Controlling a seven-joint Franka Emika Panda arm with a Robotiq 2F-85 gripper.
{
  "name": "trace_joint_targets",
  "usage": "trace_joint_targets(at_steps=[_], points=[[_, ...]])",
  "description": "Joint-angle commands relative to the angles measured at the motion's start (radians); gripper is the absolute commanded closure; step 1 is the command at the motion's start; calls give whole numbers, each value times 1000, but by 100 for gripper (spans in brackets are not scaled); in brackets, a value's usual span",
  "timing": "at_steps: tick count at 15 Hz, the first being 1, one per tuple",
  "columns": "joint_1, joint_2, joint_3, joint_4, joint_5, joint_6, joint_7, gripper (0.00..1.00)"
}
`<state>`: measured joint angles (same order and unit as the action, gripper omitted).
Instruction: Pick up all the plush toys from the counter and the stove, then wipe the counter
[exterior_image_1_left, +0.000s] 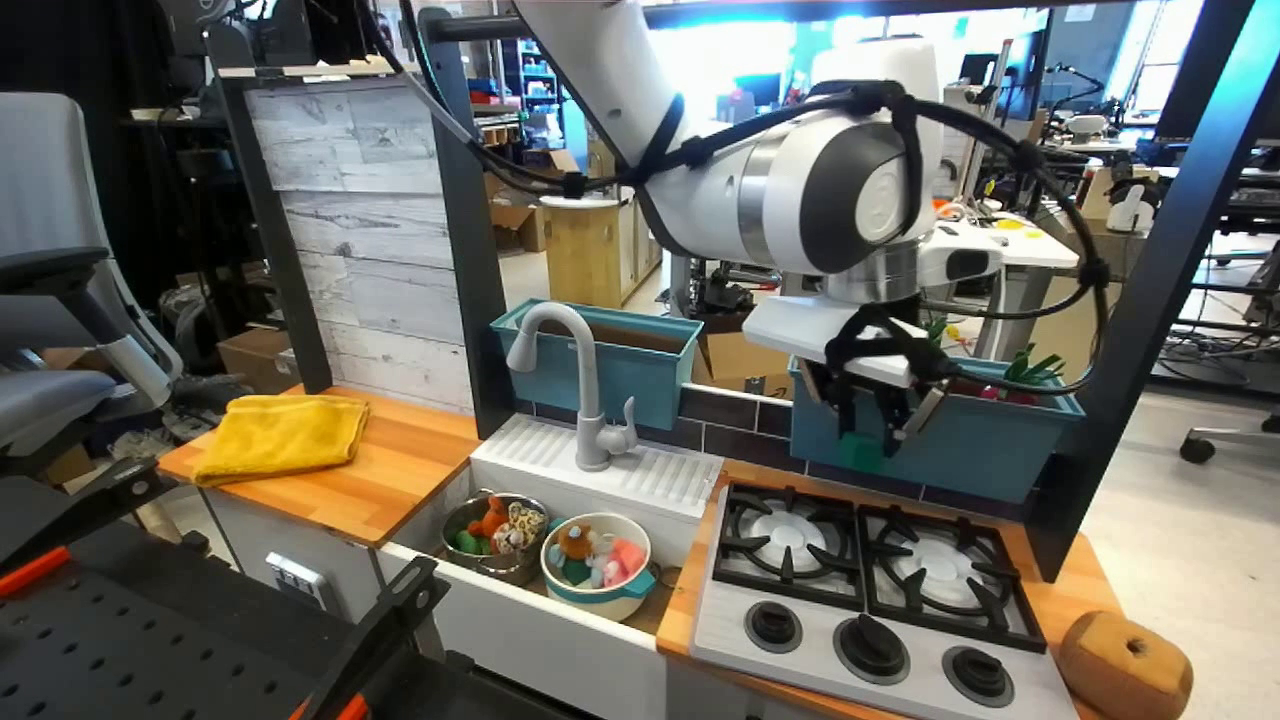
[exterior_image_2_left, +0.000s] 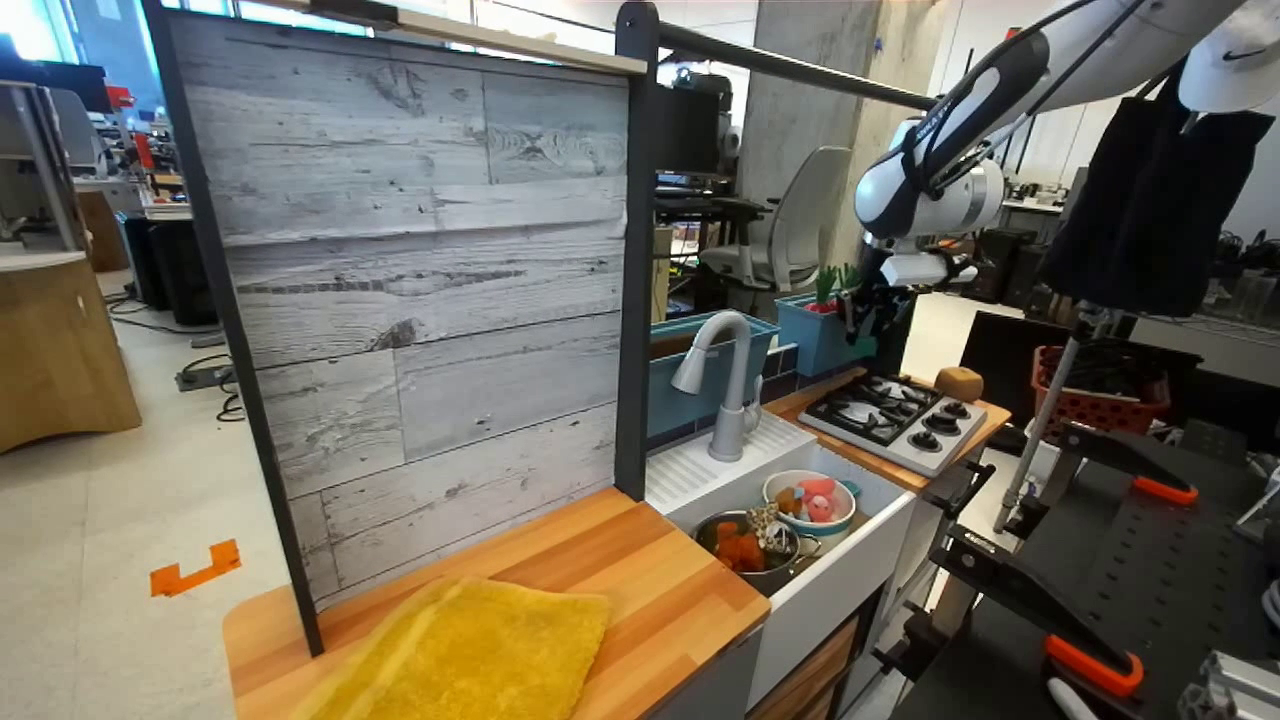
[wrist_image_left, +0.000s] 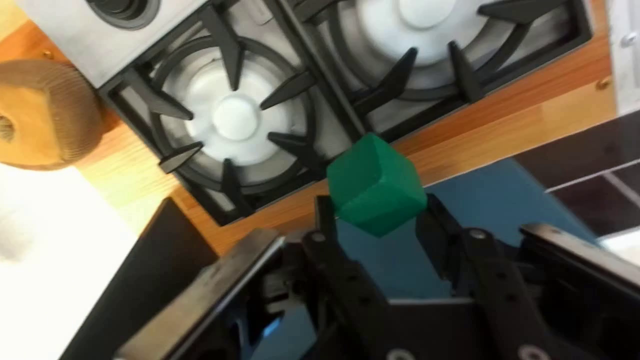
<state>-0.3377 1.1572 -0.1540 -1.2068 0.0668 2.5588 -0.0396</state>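
A smooth green cube (wrist_image_left: 377, 185) is pinched between the fingertips of my gripper (wrist_image_left: 375, 202), held in the air. In an exterior view the gripper (exterior_image_1_left: 868, 430) hangs above the back of the stove (exterior_image_1_left: 720, 610), in front of a planter. Plush toys lie in two pots in the sink: an orange one (exterior_image_1_left: 490, 517) with others in the steel pot, and a pink one (exterior_image_1_left: 628, 562) with others in the white pot. On the counter (exterior_image_1_left: 420, 450) a folded yellow cloth (exterior_image_1_left: 285, 435) lies in view. The burners (wrist_image_left: 236, 117) carry nothing.
A brown rounded block with a hole (exterior_image_1_left: 1125, 665) sits at the stove's outer end, by the worktop's edge. Teal planters (exterior_image_1_left: 640, 375) line the back. A grey faucet (exterior_image_1_left: 590, 400) rises behind the sink, and dark upright posts (exterior_image_1_left: 465, 200) frame the unit.
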Motion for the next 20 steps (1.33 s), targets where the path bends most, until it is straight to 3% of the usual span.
trace_joint_targets(at_steps=[1,5,9,11,15,18,20], points=[[-2,-127,98,-247,-5,89,-175,80],[33,-173,162,-446,-35,212,-248,80],[143,-199,145,-659,-93,404,-198,80],[227,-204,119,-759,-109,490,-139,80],[374,-164,61,-831,-112,651,-60,80],[492,-148,-28,-864,-101,758,-37,80],[594,-146,-120,-885,-69,770,-21,80]])
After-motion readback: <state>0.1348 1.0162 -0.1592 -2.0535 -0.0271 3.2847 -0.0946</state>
